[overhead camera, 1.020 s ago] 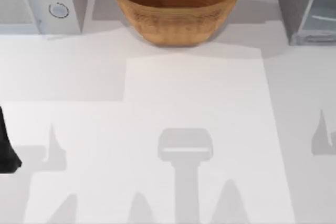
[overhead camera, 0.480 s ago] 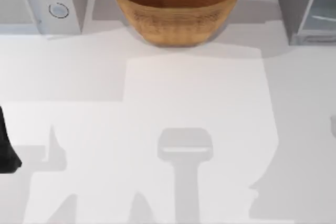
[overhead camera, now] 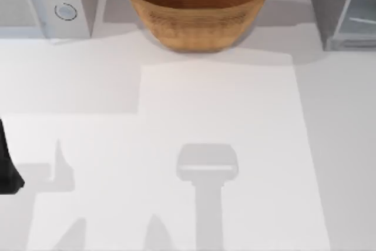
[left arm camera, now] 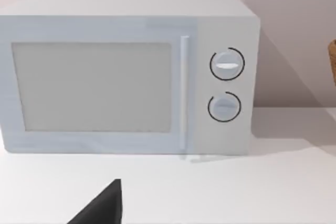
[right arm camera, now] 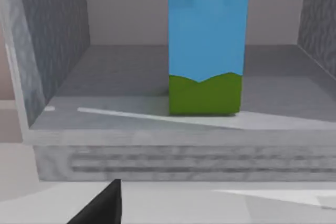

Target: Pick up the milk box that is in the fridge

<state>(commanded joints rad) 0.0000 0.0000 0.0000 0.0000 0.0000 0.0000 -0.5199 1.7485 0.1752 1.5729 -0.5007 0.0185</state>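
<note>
The milk box stands upright on the floor of the fridge, showing light-blue sides and a green band at the base; its top is cut off by the picture's edge. The right wrist view looks straight into the grey fridge from just outside its front ledge. A black part of my right gripper shows low in that view, apart from the carton. In the top view the fridge stands at the table's far right corner. My left arm sits parked at the left edge, and a black part of my left gripper faces the microwave.
A white microwave with two round knobs stands at the far left, also the microwave in the left wrist view. A large wicker bowl sits at the far middle. The white table spreads out in front of them.
The right arm's shadow on the table's right side shifted and then vanished from the top view. The left arm has not moved.
</note>
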